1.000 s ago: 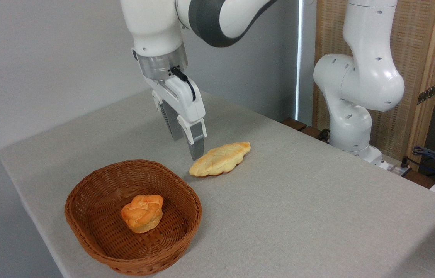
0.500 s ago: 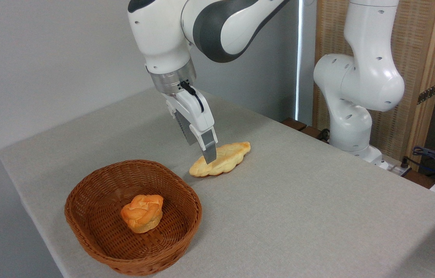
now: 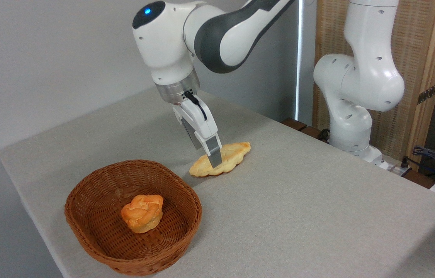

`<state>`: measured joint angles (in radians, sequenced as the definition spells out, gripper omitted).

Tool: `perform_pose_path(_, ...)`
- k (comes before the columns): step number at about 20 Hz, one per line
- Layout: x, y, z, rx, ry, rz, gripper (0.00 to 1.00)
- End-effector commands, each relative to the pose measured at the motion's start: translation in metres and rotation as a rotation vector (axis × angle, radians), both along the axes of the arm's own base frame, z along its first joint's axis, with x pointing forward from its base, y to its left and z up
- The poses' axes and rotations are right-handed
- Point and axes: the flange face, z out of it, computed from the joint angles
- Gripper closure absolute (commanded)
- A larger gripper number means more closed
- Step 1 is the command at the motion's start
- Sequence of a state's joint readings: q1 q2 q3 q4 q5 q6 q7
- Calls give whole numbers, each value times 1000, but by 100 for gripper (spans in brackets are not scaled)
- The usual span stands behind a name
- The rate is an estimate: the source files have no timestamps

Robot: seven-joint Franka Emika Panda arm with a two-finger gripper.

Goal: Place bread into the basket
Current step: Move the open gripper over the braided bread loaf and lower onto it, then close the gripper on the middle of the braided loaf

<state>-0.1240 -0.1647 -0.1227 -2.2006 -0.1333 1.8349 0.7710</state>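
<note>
The gripper (image 3: pixel 215 162) straddles the bread (image 3: pixel 222 158) on the table (image 3: pixel 298 200) — jaw gap undiscernible (far finger hidden).

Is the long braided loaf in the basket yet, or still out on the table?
Out. The bread lies flat on the table, apart from the basket; only a small bun sits inside.

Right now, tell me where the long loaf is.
The long loaf lies on the table, just up and right of the basket, with the gripper at its middle.
</note>
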Motion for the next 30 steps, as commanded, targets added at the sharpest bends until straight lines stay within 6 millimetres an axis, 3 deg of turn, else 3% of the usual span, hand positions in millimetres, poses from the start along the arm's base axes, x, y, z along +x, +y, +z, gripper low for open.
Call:
perform_pose_path(1, -14, -13, -13, 8, -45, 34, 0)
perform_pose_path(21, -30, -8, -27, 49, -21, 18, 1)
perform_pose_path(22, -31, -7, -28, 49, -20, 18, 3)
perform_pose_path(25, -31, -6, -28, 66, -24, 4, 28)
perform_pose_path(30, -31, -6, -28, 77, -27, -4, 40)
